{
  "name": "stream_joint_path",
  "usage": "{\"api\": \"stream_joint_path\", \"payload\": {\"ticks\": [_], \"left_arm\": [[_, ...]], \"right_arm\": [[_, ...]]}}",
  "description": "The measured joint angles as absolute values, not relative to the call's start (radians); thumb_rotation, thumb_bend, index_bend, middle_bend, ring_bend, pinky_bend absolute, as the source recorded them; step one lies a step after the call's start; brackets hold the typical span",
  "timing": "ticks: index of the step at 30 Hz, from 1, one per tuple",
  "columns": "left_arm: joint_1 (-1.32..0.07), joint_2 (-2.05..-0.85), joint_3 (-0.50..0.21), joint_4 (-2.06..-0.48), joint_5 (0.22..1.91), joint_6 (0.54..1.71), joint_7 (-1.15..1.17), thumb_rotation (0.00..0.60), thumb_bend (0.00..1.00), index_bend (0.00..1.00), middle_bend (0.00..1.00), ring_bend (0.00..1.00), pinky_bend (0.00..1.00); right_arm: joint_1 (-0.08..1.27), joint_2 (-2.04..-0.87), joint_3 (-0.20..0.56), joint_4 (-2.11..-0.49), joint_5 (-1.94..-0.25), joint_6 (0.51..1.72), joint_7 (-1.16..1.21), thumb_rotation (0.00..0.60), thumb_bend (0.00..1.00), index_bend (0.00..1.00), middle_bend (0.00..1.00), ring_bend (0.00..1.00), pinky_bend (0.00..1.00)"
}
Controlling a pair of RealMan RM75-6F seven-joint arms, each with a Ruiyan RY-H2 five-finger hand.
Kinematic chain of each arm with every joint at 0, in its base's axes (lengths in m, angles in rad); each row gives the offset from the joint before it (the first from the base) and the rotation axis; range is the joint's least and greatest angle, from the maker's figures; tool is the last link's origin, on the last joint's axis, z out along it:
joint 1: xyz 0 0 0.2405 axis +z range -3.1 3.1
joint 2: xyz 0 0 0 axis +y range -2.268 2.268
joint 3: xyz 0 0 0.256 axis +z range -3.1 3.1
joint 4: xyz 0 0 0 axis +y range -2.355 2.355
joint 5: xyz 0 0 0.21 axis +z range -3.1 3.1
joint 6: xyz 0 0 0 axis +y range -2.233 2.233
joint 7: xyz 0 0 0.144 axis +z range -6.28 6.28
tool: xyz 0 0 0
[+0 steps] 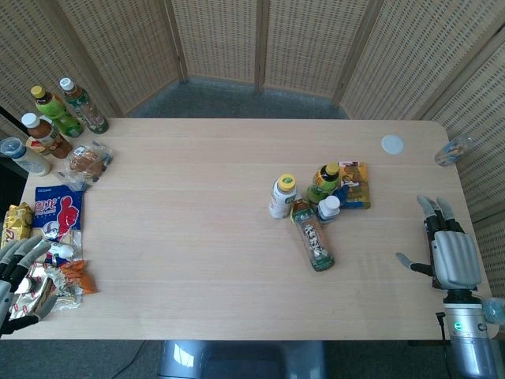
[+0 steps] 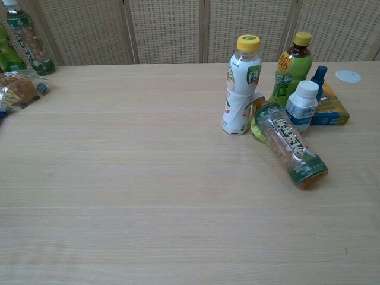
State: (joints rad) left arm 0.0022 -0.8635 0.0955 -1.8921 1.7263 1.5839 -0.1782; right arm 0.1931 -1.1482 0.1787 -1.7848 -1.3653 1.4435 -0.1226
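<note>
Pale wooden table (image 1: 237, 260) before woven folding screens (image 1: 221, 39), perhaps grey carpet (image 1: 237, 99) beneath.

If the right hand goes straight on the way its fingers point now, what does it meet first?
Probably nothing on the table: the right hand points along the table's right edge toward the clear bottle at the far corner, though depth is unclear.

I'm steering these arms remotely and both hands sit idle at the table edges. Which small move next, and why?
Probably ease the right hand left toward the lying bottle. That hand is open, holds nothing, and is the nearer one to the cluster; the bottle lies on its side at the cluster's near edge, below the white bottle. The left hand rests by snack packets, far off.
</note>
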Motion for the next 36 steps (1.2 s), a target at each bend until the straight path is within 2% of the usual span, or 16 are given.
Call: {"api": "stream_joint_path", "payload": {"ticks": [15, 26, 31, 36], "left_arm": [[-0.011, -0.872, 0.084, -1.881, 1.716, 1.569, -0.193, 0.6, 0.35, 0.12, 0.06, 0.0, 0.0], [-0.018, -0.876, 0.081, -1.887, 1.702, 1.552, -0.185, 0.6, 0.35, 0.12, 0.06, 0.0, 0.0], [-0.019, -0.873, 0.079, -1.899, 1.7, 1.548, -0.17, 0.6, 0.35, 0.12, 0.06, 0.0, 0.0], [-0.021, -0.869, 0.078, -1.915, 1.699, 1.544, -0.154, 0.6, 0.35, 0.12, 0.06, 0.0, 0.0]], "right_arm": [[0.204, -1.144, 0.181, -1.83, -1.356, 1.429, -0.137, 0.6, 0.0, 0.0, 0.0, 0.0, 0.29], [0.269, -1.141, 0.167, -1.791, -1.407, 1.316, -0.076, 0.6, 0.0, 0.0, 0.0, 0.0, 0.28], [0.311, -1.147, 0.154, -1.754, -1.449, 1.257, -0.049, 0.6, 0.0, 0.0, 0.0, 0.0, 0.17], [0.349, -1.162, 0.143, -1.697, -1.497, 1.222, 0.01, 0.6, 0.0, 0.0, 0.0, 0.0, 0.15]]}}
